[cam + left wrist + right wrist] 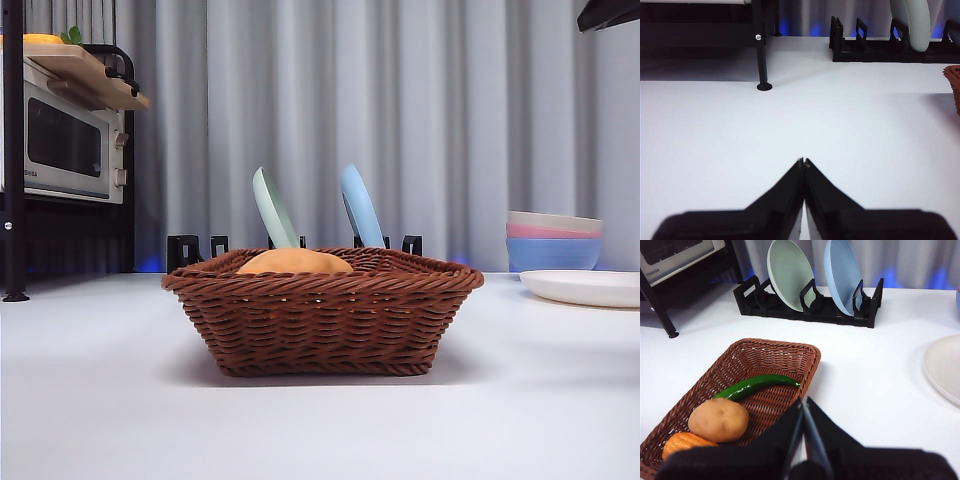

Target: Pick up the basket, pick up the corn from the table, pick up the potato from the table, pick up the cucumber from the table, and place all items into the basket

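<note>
The brown wicker basket (pixel 322 312) stands on the white table in the middle of the front view. In the right wrist view the basket (pixel 775 350) holds the dark green cucumber (pixel 757 386), the tan potato (pixel 718 419) and the bumpy orange corn (pixel 686 442). Only the potato's top (pixel 295 262) shows over the rim in the front view. My right gripper (pixel 803 402) is shut and empty, above the table to the right of the basket. My left gripper (pixel 803 162) is shut and empty over bare table, with the basket's edge (pixel 954 82) off to one side.
A black dish rack (pixel 290 244) with a green plate (pixel 272 207) and a blue plate (pixel 360 206) stands behind the basket. Stacked bowls (pixel 554 240) and a white plate (pixel 585 287) are at the right. A microwave (pixel 62 145) on a black shelf is at the left.
</note>
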